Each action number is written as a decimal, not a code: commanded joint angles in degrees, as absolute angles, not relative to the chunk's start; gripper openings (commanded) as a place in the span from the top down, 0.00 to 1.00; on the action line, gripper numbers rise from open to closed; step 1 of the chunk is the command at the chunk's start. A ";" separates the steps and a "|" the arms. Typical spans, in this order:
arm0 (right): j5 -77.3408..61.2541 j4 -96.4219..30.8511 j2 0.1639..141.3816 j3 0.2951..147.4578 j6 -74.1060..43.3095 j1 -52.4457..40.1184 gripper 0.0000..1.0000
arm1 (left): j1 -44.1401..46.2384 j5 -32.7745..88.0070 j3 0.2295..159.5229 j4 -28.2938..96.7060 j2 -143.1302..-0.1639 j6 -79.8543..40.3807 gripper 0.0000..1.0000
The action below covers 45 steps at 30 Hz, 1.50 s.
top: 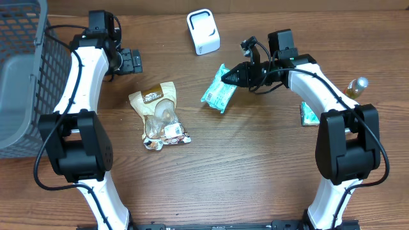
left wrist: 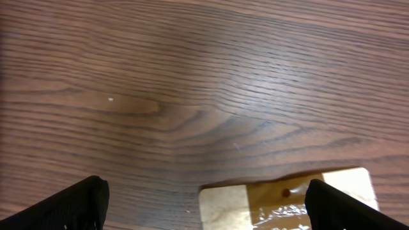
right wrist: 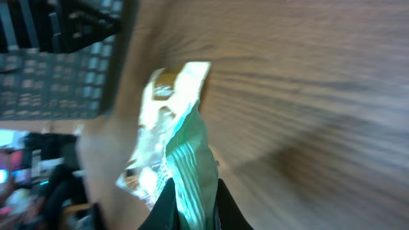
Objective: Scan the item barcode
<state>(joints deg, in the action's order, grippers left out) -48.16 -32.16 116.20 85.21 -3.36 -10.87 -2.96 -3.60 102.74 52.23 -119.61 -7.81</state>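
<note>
Overhead, the right claw [top: 225, 78] is closed narrow on the upper edge of the green packet [top: 216, 94], the item to be scanned. The packet sits just past centre toward 1 o'clock and casts a shadow on the counter [top: 255, 166] beneath it. I cannot tell whether its lower end is clear of the wood. The right wrist view is blurred, but it shows the same green film pinched between the two fingers [right wrist: 167, 203]. The white scanner [top: 203, 32] stands upright at 12 o'clock, near the packet but apart from it. No barcode can be made out on the packet, so which face is turned to the scanner is unknown. The left claw [top: 133, 61] hangs at 10 o'clock with its jaws wide and nothing between them. Its own camera shows only bare wood and the top edge of the brown snack bag [left wrist: 287, 198], which lies flat at 8 o'clock. A grey basket [top: 19, 76] fills the 9 o'clock edge. A second green packet [top: 307, 115] lies partly under the right arm at 3 o'clock, beside a bottle [top: 356, 86]. As I judge it, the pickup is done. Carrying the packet up to 12 o'clock and presenting its code to the scanner remain.
</note>
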 commanded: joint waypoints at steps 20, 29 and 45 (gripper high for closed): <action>13.41 -38.89 115.74 124.46 35.40 -28.23 0.96 | -2.92 -7.88 103.77 52.03 -119.48 -9.45 0.00; 25.80 -22.13 126.63 124.09 47.03 -30.96 0.96 | -2.92 -7.88 103.77 52.03 -119.48 -9.45 0.00; 29.98 -5.63 138.32 124.09 42.92 -31.00 0.96 | -2.92 -7.88 103.77 52.01 -119.48 -9.45 0.00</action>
<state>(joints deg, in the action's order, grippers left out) 28.75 -6.85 136.42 123.20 43.53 -30.85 -2.98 -7.16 102.74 52.12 -119.61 -8.73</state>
